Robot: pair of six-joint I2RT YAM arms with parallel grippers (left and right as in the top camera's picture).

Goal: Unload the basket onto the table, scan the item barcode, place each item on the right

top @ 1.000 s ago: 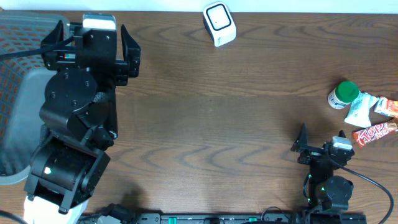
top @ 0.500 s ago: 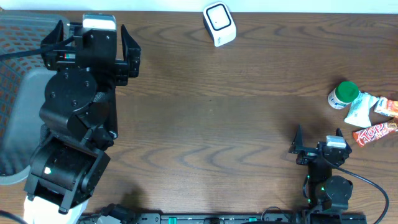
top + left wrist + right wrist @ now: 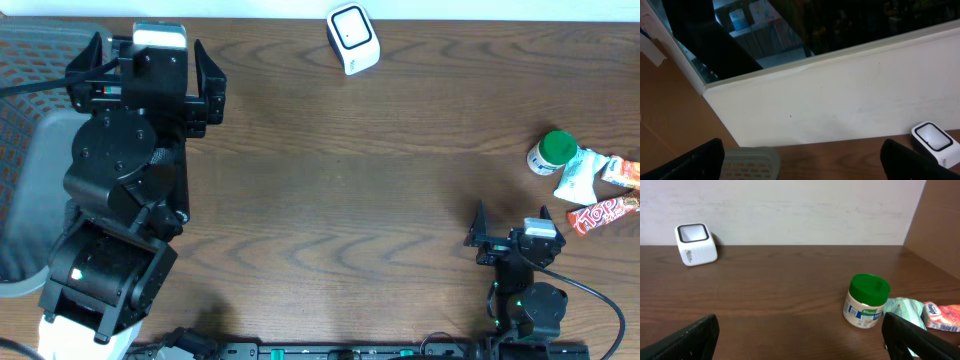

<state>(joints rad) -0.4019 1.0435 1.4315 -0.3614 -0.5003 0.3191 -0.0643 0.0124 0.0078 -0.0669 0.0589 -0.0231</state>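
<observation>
While no item is yet in hand, both grippers gape open and empty. The left gripper (image 3: 148, 70) sits at upper left, the right gripper (image 3: 511, 215) at lower right. The latter is likely placed to fetch the green-lidded jar (image 3: 552, 152) beside the red snack bar (image 3: 603, 212) at the right edge, well apart from the scanner (image 3: 353, 38) at top centre.

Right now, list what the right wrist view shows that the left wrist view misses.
Only the right wrist view: the green-lidded jar, a pale green pouch beside it and a red packet at the picture's edge. Only the left wrist view: a grey mesh basket and a dark window above the wall. Both: the white scanner, the brown table and the white wall.
</observation>
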